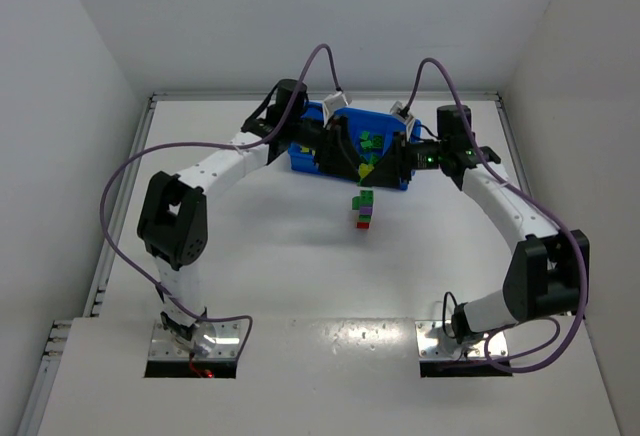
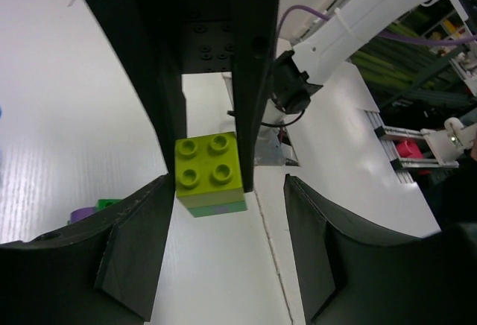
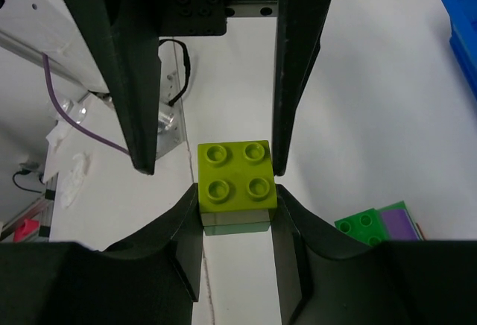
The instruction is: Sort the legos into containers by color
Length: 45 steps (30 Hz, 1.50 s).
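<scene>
1. Left pincer (image 2: 209, 183): it is open wider than one brick. A lime brick (image 2: 209, 162) is between the two open fingers, studs facing the camera. A paler green layer is snapped on beneath it. The piece is held clear of the table (image 1: 300, 256).

2. Right pincer (image 3: 235, 180): the same lime brick (image 3: 237, 174), with a pale green layer underneath, is gripped here. The brick is pressed against one upper finger and wedged between the two lower dark finger parts. The other upper finger stands slightly apart from it.

3. Tray (image 1: 303, 159): the blue tray is placed at the far middle of the table. Both pincers are positioned over it, their fingers together over its middle. Several green bricks (image 1: 370, 142) are seen inside, right of centre. The exact compartment cannot be told.

4. Striped stick (image 1: 364, 209): one stick is left on the table just in front of the tray. It is stacked green, purple and red, with the green end nearest the tray. It is touched by neither pincer.
</scene>
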Available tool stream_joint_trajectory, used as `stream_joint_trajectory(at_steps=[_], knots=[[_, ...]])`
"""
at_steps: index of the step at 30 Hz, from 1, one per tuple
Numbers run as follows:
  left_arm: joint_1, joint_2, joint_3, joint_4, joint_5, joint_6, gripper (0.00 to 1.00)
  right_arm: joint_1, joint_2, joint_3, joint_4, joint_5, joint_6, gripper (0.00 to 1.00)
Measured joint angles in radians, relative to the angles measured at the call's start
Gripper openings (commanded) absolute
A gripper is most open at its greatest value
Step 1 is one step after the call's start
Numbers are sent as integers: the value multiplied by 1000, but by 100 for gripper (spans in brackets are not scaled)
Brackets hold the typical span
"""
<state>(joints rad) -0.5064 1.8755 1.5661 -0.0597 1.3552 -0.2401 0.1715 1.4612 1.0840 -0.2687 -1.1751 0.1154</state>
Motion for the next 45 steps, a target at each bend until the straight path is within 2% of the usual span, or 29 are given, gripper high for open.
stream_joint_trajectory(at_steps=[5, 12, 14, 17, 18, 19, 22, 25, 27, 28, 32, 33, 35, 41, 45], knots=[[-7, 0, 0, 0, 17, 0, 62, 0, 0, 0, 2, 2, 2, 3], [-6, 0, 0, -5, 0, -1, 39, 1, 0, 0, 6, -18, 11, 3], [-6, 0, 0, -7, -5, -7, 36, 2, 0, 0, 6, -15, 13, 3], [-5, 1, 0, -7, -5, -14, 24, 2, 0, 0, 10, -13, 19, 3], [-5, 2, 0, -6, -5, -20, 19, 2, 0, 0, 11, -12, 21, 4], [-5, 3, 0, -6, -4, -23, 11, 2, 0, 0, 13, -11, 24, 10], [-5, 4, 2, -6, -5, -23, 4, 2, 0, 0, 18, -10, 39, 26], [-3, 4, 2, -6, -16, -14, 3, 2, 0, 0, 29, -4, 53, 35], [0, 3, 3, -6, -18, -11, 3, 2, 0, 0, 40, 0, 63, 35], [2, 3, 6, -8, -19, -10, 1, 2, 0, -1, 49, 2, 69, 34], [4, 2, 8, 4, -29, -20, 1, 2, -1, -5, 77, 5, 82, 9], [6, 2, 8, 13, -34, -33, 0, 2, -1, -6, 82, 5, 85, 7], [10, 0, -3, 69, -47, -82, 0, 1, -2, -8, 102, 5, 93, 4], [41, -45, -189, 530, -117, -453, 0, 5, -14, -18, 151, 31, 107, 3], [49, -31, -216, 708, -152, -620, 0, 5, -34, -22, 172, 65, 103, 3]])
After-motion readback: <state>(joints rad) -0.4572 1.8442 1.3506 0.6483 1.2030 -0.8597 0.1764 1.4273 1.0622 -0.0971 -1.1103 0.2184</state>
